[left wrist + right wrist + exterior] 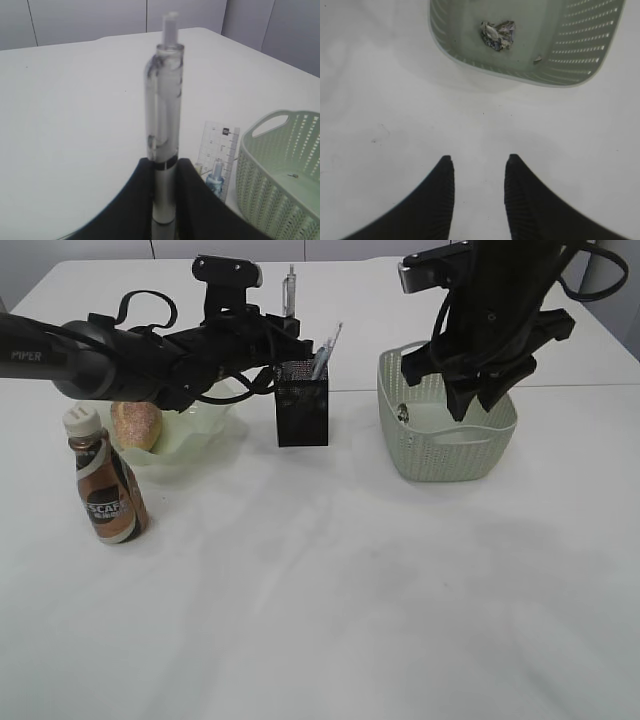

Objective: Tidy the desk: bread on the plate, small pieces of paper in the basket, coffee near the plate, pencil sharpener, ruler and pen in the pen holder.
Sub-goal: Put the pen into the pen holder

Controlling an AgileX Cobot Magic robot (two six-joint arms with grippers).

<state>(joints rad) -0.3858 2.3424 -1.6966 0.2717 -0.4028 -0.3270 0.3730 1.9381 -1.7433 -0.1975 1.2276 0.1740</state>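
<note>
Left hand (164,200) clamped on pen (164,125), upright, above pen holder (302,402); ruler (220,150) already in holder. Right hand (479,185) jaws apart, empty, over counter (350,590) beside basket (600,50) holding crumpled paper (497,34). Bread (135,425) on plate (205,420), coffee (105,490) just beside it.

Even, diffuse overhead light — bright, no hard glare on the desk (350,590). Shadows soft and faint under the basket (447,430) and pen holder (302,405). Left wrist view is hazy, the pen (164,130) close-up soft; right wrist view sharper — fingers (437,200) dark, underexposed.
</note>
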